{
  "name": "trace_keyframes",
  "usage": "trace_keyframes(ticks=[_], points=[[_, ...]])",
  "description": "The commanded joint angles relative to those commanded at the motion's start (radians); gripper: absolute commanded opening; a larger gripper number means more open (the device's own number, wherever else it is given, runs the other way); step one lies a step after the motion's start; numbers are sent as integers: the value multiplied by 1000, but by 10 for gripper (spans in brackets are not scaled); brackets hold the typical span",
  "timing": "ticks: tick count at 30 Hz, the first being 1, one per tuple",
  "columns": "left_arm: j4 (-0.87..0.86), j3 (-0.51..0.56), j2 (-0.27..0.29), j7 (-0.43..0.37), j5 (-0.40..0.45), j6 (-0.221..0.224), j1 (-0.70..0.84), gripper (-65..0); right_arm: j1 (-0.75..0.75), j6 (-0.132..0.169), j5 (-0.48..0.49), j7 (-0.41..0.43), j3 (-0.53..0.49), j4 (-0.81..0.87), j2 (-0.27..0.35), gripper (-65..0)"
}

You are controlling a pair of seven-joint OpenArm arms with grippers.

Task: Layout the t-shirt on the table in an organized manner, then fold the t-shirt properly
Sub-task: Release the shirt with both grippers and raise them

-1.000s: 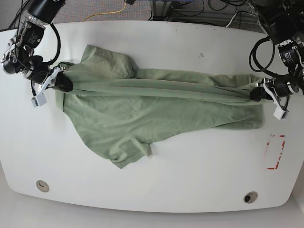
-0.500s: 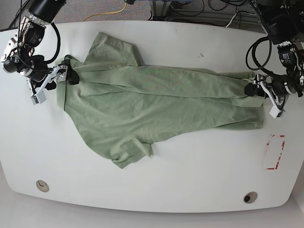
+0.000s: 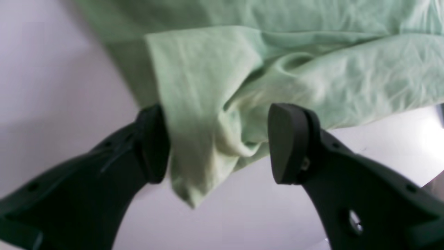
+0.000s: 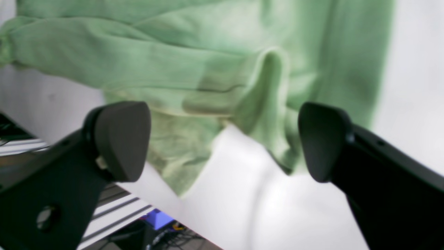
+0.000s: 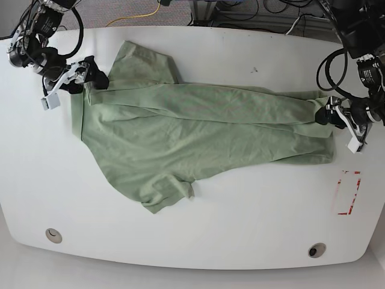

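Note:
The pale green t-shirt (image 5: 198, 126) lies spread across the white table (image 5: 240, 229), one sleeve up at the far left and the other toward the front. My left gripper (image 5: 323, 114) is at the shirt's right end. In the left wrist view that gripper (image 3: 218, 142) is open, with a bunched corner of the t-shirt (image 3: 277, 62) loose between its fingers. My right gripper (image 5: 90, 75) sits at the shirt's far-left corner. Its wrist view shows it (image 4: 222, 139) wide open, with the t-shirt's edge (image 4: 208, 52) lying just ahead of the fingertips.
A red rectangular marking (image 5: 348, 192) is on the table at the right. Round grommet holes sit near the front edge at the left (image 5: 53, 235) and the right (image 5: 317, 250). Cables (image 5: 138, 15) run beyond the far edge.
Both grippers have opened and released the shirt. The arm on the base view's left has moved toward the far edge, and the stretched fold has settled flat on the table.

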Motion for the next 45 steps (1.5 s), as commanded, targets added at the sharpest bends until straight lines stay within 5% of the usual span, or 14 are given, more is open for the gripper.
trace_keyframes(ticks=[14,25,45], points=[[68,-94,-12,0,0,0,-52,-242,-86,0,38,0,-72,-18,-20,0],[180,-167,-28,0,2,0,-44,-242,-58,0,38,0,-81,-259,-17,0],[184,-207,-29,0,2,0,2,-246,-34,0,43,0,-207,-267,-28,0]])
